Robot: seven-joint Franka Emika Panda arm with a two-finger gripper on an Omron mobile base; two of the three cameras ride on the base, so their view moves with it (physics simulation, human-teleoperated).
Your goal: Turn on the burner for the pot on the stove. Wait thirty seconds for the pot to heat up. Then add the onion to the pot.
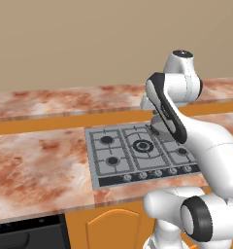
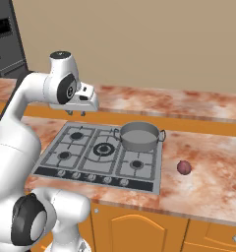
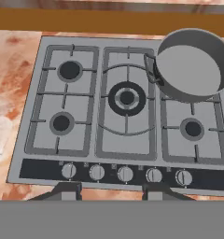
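Pot point(image 2: 138, 136) on rear right burner, unlit; onion point(image 2: 184, 167) waiting on counter point(image 2: 208, 172). Gripper point(image 2: 76, 112) high over stove point(image 2: 80, 157), empty, spread wide, for knobs point(image 3: 125, 174).

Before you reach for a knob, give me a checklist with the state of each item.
1. Pot sits on the stove's rear right burner: ok.
2. Pot holds nothing: ok.
3. Onion waits on the counter right of the stove, apart from the pot: ok.
4. Knob row lies in the hand view, unobstructed: ok.
5. Gripper open, holding nothing: ok.
6. Which knob feeds the pot's burner: cannot tell.
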